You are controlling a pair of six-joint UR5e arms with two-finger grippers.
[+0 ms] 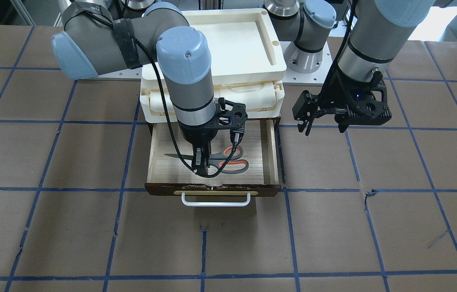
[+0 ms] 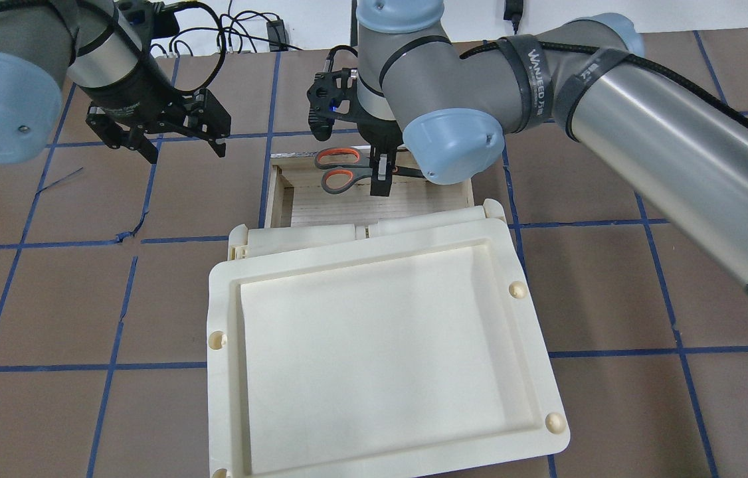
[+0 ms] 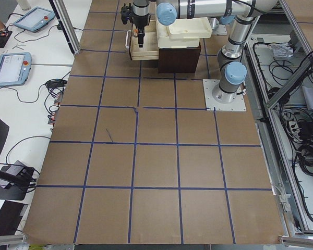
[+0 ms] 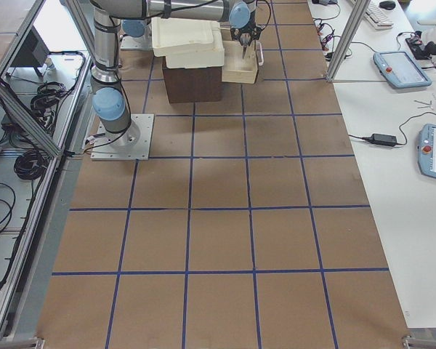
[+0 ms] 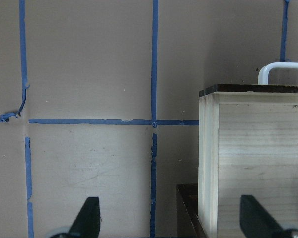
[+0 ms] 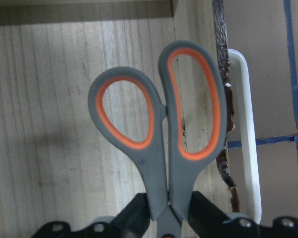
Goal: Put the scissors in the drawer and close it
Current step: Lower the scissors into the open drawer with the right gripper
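Note:
The scissors (image 1: 234, 163), grey handles lined orange, are held above the open wooden drawer (image 1: 272, 152), blades pointing to the view's left. My right gripper (image 1: 201, 165) points straight down above the drawer and is shut on the scissors near their pivot. In the right wrist view the fingers (image 6: 136, 214) clasp the scissors (image 6: 159, 139) just below the loops, over the pale drawer floor (image 6: 49, 124). The scissors do not touch the floor. The white bar handle (image 1: 216, 201) is on the drawer's dark front. My left gripper (image 1: 324, 127) hangs open and empty beside the drawer.
A cream plastic organizer with a cream tray (image 2: 380, 345) on top stands over the drawer's rear. The left wrist view shows the drawer's side wall (image 5: 253, 148) close by, with brown paper and blue tape lines (image 5: 154, 74) next to it.

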